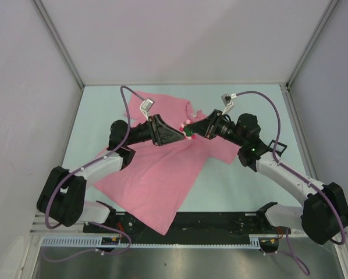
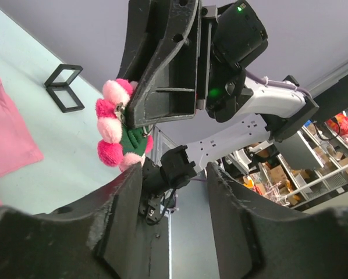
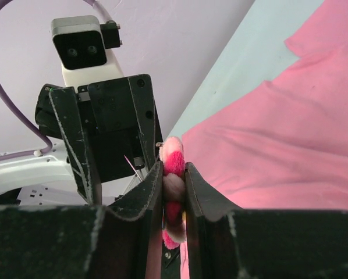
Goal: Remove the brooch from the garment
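Observation:
The pink garment (image 1: 156, 174) lies spread on the table below both grippers; it also shows in the right wrist view (image 3: 279, 133) and at the left edge of the left wrist view (image 2: 5, 128). My right gripper (image 3: 174, 170) is shut on the brooch (image 3: 173, 156), a fluffy pink flower pinched edge-on between its fingers. In the top view the brooch (image 1: 188, 129) hangs above the shirt's collar area, held by the right gripper (image 1: 192, 131). My left gripper (image 1: 181, 137) faces it closely, open and empty (image 2: 174, 174). In the left wrist view the brooch (image 2: 116, 131) shows clear of the cloth.
A small black frame stand (image 1: 277, 148) sits on the table right of the shirt, also in the left wrist view (image 2: 63, 87). A black rail (image 1: 220, 221) runs along the near edge. Grey walls close in the left, back and right.

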Motion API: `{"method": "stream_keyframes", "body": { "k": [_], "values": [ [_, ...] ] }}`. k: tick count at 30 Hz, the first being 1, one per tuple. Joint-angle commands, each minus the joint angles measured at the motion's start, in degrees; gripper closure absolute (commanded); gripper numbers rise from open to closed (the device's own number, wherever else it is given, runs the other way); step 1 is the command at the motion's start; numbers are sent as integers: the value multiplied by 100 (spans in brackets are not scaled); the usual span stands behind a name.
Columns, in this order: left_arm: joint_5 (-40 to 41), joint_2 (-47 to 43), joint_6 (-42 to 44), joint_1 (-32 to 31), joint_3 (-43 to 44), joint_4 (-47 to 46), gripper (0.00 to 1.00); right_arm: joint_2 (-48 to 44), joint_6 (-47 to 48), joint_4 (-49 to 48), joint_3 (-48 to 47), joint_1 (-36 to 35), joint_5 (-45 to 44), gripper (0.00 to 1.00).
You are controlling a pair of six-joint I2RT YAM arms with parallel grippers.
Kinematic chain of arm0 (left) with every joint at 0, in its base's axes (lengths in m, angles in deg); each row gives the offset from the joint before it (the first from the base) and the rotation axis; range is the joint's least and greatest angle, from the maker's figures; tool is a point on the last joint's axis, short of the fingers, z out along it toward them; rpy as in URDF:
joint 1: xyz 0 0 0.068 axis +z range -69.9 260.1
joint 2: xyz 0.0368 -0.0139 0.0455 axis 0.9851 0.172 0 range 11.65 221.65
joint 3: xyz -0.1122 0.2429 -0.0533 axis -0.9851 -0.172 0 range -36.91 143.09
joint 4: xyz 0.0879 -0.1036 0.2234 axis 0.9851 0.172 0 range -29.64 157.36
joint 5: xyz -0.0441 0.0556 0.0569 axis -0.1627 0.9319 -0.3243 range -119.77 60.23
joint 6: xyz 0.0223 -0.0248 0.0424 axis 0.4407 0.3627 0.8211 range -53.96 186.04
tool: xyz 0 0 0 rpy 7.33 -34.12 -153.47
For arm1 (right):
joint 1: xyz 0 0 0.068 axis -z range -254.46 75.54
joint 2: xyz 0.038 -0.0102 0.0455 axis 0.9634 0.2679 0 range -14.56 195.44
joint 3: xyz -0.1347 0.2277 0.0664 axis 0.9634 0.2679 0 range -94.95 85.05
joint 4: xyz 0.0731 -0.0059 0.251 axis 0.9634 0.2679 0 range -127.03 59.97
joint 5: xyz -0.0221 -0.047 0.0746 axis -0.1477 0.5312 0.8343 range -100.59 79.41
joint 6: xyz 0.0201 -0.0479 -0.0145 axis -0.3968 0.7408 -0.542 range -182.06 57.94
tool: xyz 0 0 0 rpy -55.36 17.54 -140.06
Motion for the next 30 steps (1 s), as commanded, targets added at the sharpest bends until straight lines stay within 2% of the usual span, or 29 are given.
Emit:
{"method": "stream_keyframes", "body": {
  "k": [1, 4, 7, 8, 11, 17, 19, 24, 27, 30],
  "values": [
    [194, 158, -261, -61, -16, -646, 49, -19, -44, -474, -25, -107, -100, 100],
    [168, 237, -393, -61, 19, -734, 56, -89, -44, -474, -8, -116, -118, 100],
    [185, 185, -341, -61, -24, -594, 59, -230, -26, -413, 45, -108, -179, 100],
    [186, 98, -245, -61, -59, -568, 58, -256, -9, -360, 54, -99, -179, 100],
    [299, -139, 211, -52, -42, 325, 48, -336, 44, -263, 63, -90, -127, 100],
    [659, -254, 626, -44, 55, 1321, 48, -423, -61, -404, 177, -116, -83, 100],
    [730, -237, 583, -43, 46, 1305, 49, -424, -79, -430, 177, -134, -65, 100],
    [520, -26, 108, -61, 116, 515, 42, -406, -44, -395, 168, -178, -117, 100],
    [520, -78, 142, -87, 72, 435, 38, -432, 26, -316, 168, -186, -188, 100],
    [467, -9, 82, -140, 90, 312, 40, -406, 18, -377, 177, -248, -188, 100]
  ]
}}
